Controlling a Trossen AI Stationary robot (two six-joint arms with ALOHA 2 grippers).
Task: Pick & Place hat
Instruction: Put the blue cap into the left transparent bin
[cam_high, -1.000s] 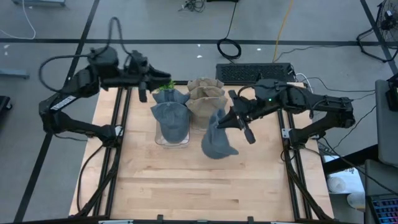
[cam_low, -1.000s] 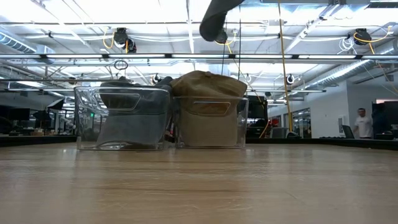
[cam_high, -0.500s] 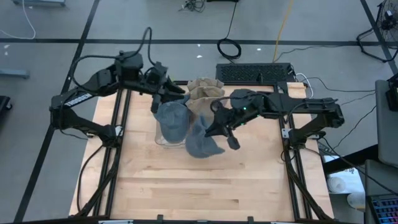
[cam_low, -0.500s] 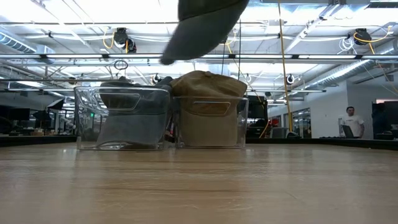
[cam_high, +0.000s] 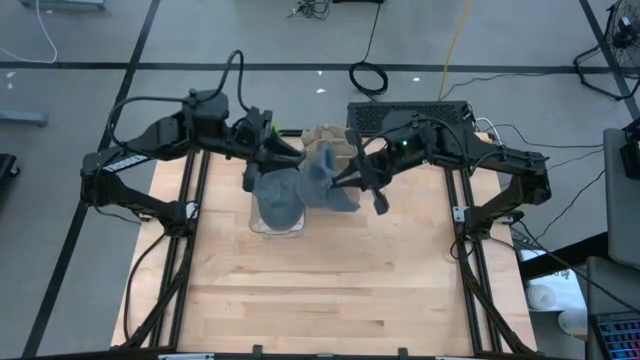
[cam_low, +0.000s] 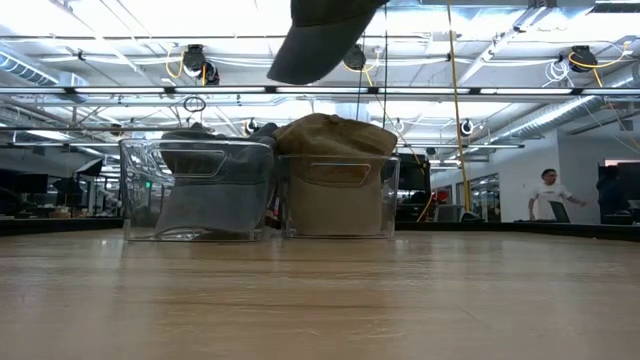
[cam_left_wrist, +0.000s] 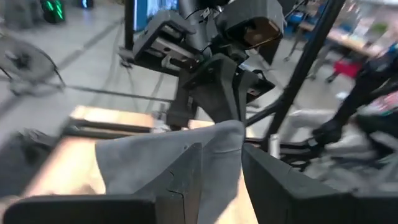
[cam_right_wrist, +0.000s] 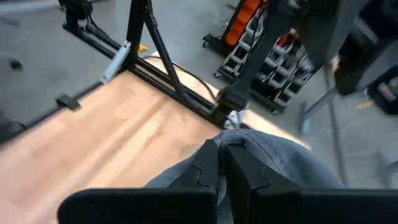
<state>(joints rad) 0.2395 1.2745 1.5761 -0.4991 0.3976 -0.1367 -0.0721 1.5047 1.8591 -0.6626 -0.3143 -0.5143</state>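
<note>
The right tool (cam_high: 352, 181) is pinched shut on a fold of the grey hat (cam_high: 325, 185), and in the right wrist view the two fingers (cam_right_wrist: 208, 168) sit almost together with the denim-like cloth bunched between them. Held by that one edge, the hat hangs limp and high above the surface (cam_high: 330, 280); in the low view its brim (cam_low: 310, 45) shows well above both bins, so it can pass over their rims without snagging.

The left tool (cam_high: 272, 158) is beside the hat at the same height. Its wrist view shows its fingers (cam_left_wrist: 186, 171) parted with a flap of grey cloth standing in the gap, and the right tool just beyond. I cannot tell whether those fingers press the cloth yet. This reads as a handover in mid-air, or the left arm steadying the loose side so the hat drops in neatly.

Below, two clear bins stand side by side at the far middle of the surface. The left bin (cam_low: 195, 190) already holds grey hats (cam_high: 275, 200), and the right bin (cam_low: 338, 195) holds tan hats (cam_low: 335, 135), so sorting by colour seems the aim. The carried hat hovers about over the seam between the two, a little toward the tan side; it likely needs to go left.

A person (cam_low: 547, 195) stands far off in the room, well clear of the arms.
</note>
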